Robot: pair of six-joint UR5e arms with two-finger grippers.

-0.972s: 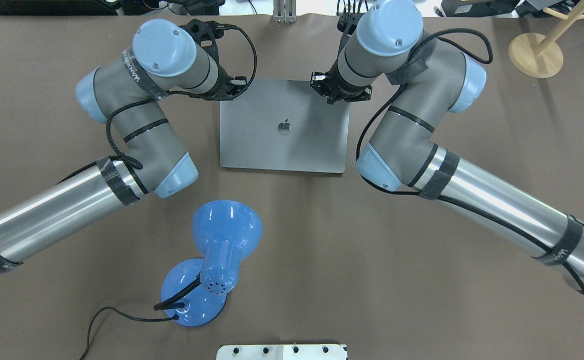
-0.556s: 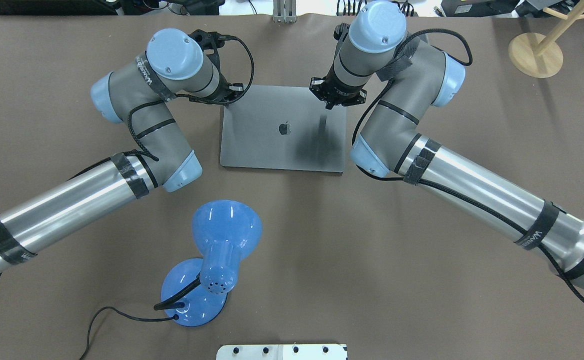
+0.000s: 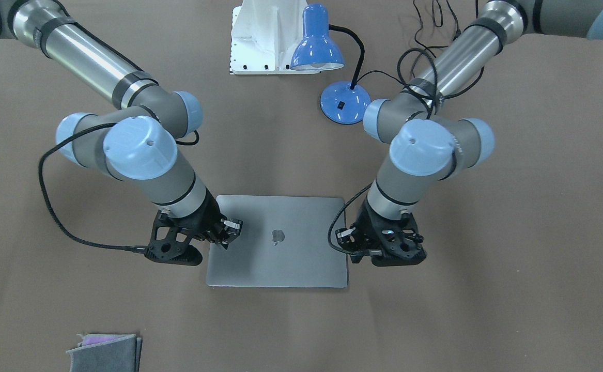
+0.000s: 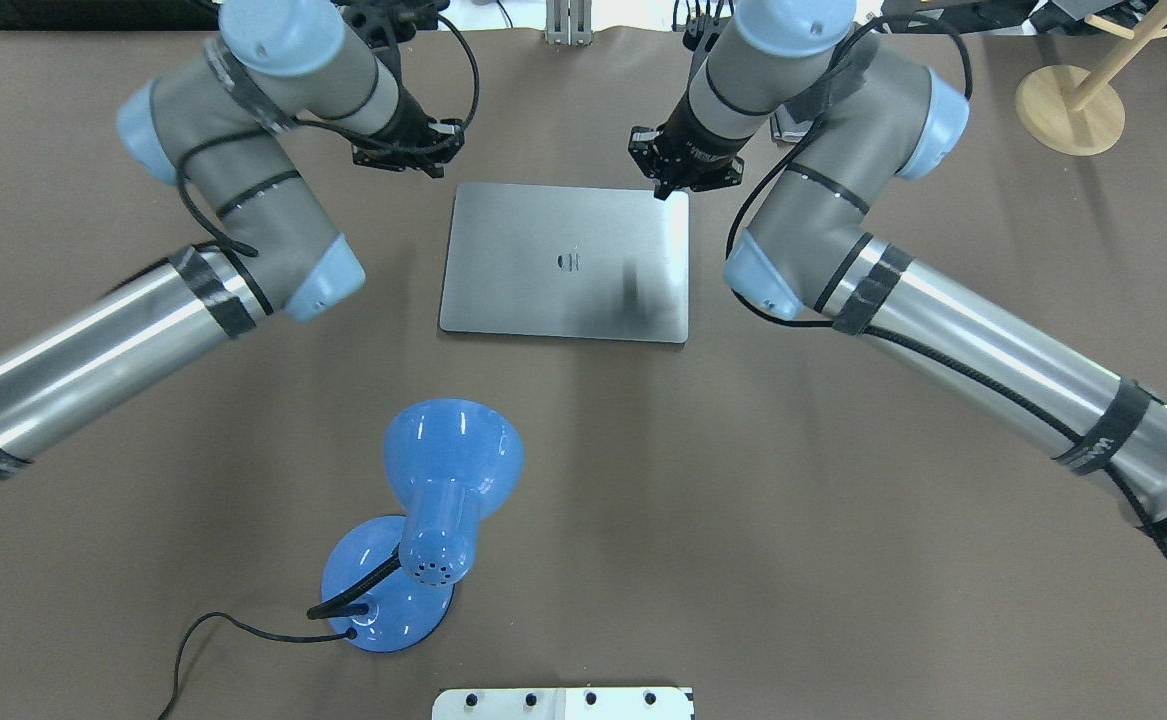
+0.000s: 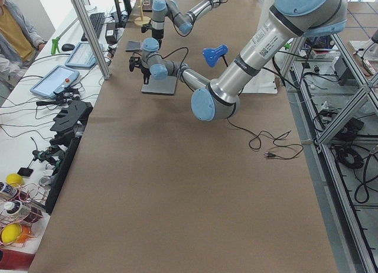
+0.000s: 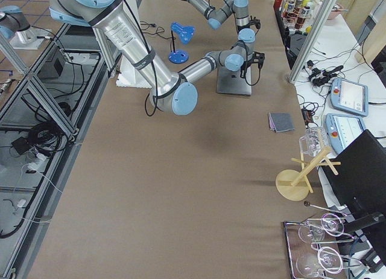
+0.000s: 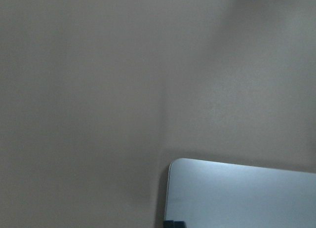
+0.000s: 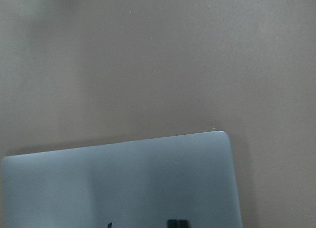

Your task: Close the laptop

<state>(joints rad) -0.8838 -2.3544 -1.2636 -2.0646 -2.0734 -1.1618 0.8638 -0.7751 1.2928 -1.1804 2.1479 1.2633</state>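
The space-grey laptop lies shut and flat on the brown table, lid up with the dark apple logo showing; it also shows in the front view. My left gripper hangs just beyond the lid's far left corner; in the left wrist view its dark fingertips sit together at that corner. My right gripper points down at the far right corner, and its fingertips sit together over the lid. Both look shut and hold nothing.
A blue desk lamp with a black cable stands near the robot's side of the laptop. A white base plate is at the near edge. A wooden stand is far right. A grey folded cloth lies at the operators' side.
The lid has gone down from a tilt to flat on the base. Both grippers have moved toward the laptop's far edge, the left arm out past the corner.
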